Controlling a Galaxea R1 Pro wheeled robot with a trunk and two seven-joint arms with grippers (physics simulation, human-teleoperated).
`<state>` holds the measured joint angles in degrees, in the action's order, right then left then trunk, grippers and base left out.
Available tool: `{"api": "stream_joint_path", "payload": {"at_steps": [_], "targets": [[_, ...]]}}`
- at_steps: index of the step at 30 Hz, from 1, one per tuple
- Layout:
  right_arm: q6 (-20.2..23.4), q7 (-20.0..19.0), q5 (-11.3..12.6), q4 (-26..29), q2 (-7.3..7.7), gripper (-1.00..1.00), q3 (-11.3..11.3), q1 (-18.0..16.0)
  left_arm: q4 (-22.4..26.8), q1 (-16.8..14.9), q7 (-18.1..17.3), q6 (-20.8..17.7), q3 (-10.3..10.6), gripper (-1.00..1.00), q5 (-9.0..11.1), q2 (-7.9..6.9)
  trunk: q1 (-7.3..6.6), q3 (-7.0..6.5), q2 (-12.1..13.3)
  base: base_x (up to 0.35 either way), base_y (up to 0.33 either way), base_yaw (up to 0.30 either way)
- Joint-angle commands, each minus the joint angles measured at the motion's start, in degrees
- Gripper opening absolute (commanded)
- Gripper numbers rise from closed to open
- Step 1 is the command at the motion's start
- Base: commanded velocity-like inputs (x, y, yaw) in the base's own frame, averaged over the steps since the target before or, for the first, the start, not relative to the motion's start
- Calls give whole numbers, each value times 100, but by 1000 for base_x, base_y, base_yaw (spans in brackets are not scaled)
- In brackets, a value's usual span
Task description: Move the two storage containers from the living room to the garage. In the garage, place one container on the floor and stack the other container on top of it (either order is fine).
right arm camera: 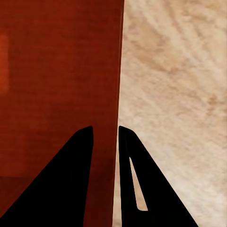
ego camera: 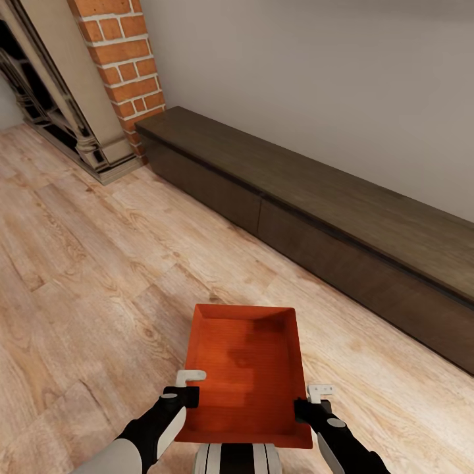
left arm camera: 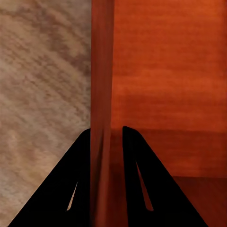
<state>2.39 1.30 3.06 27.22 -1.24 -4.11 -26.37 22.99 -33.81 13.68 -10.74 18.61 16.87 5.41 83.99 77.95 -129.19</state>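
From the head view, the orange-red rectangular open-topped plastic storage container (ego camera: 245,368) hangs in front of the robot's trunk, carried between the two arms above the light wood-plank floor (ego camera: 85,276). The left gripper (ego camera: 187,395) clamps the wall on its own side, near the corner closest to the robot; the right gripper (ego camera: 309,407) does the same on the opposite wall, so the bin spans the gap between them. Ahead of both grippers and well apart runs a long dark wooden low cabinet (ego camera: 342,224) along a plain grey wall (ego camera: 316,85), with a red brick fireplace column (ego camera: 122,72) further off on the left gripper's side. This is the living room, so I judge the carry to the garage has barely begun.

In the left wrist view, the left gripper's two black fingers (left arm camera: 137,184) straddle the thin upright wall of the bin, one inside, one outside, closed tight onto it.

In the right wrist view, the right gripper's fingers (right arm camera: 71,184) pinch the other wall the same way, with wood planks beyond.

The bin looks light, stiff and empty, with smooth plastic that may be slippery. The low walls are the natural hold; two opposite pinches keep it level, though a tilt could let it slide.
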Motion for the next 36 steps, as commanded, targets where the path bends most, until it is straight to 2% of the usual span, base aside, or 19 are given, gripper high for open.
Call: {"api": "stream_joint_path", "payload": {"at_steps": [1, 19, 27, 36], "targets": [[25, 32, -7, 3, 9, -100, 33, 0, 13, -1, 153, -42, 11, -100, -52, -13, -1, 3, -1, 0, 0, 0], [-10, 22, -15, 3, 9, -100, 41, 0, 13, -3, 149, -42, 4, -100, -29, -9, -1, 3, -1, 0, 0, 0], [-10, 18, -27, 3, 9, -100, 33, 0, 13, -2, -26, -42, 28, -100, -51, -6, -176, -140, 320, 0, 0, 0], [-2, -9, -25, 3, 9, -100, 33, 0, 13, -3, -58, -42, 29, -100, -52, -5, -374, -302, 681, 0, 0, 0]]}}
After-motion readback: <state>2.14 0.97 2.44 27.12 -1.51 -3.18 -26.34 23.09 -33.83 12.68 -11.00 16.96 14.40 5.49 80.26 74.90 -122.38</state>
